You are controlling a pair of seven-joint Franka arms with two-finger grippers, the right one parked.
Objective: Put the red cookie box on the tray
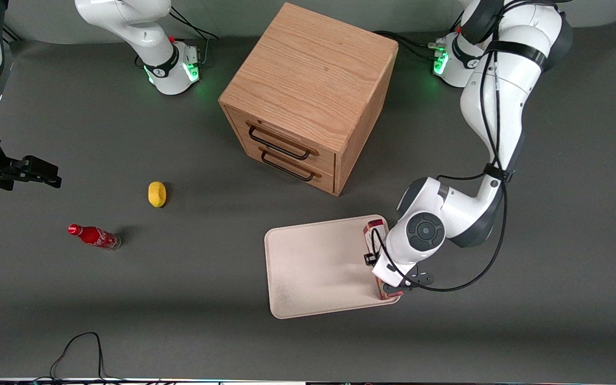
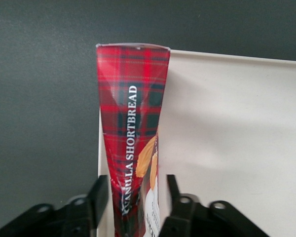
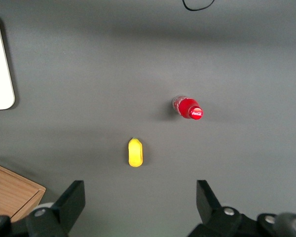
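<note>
Pinching red cookie box [image 2: 133,148] between jaws | gripper [image 2: 134,210] over tray [image 2: 227,138] edge

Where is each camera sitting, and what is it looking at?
Front view: high up, looking down at the table, wooden drawer cabinet and both arms.
Left wrist view: on the working arm, facing down past the gripper, whose fingers flank the red cookie box at the tray edge.
Right wrist view: on the parked arm, over the cola bottle and yellow object.
All three show the tray.
</note>
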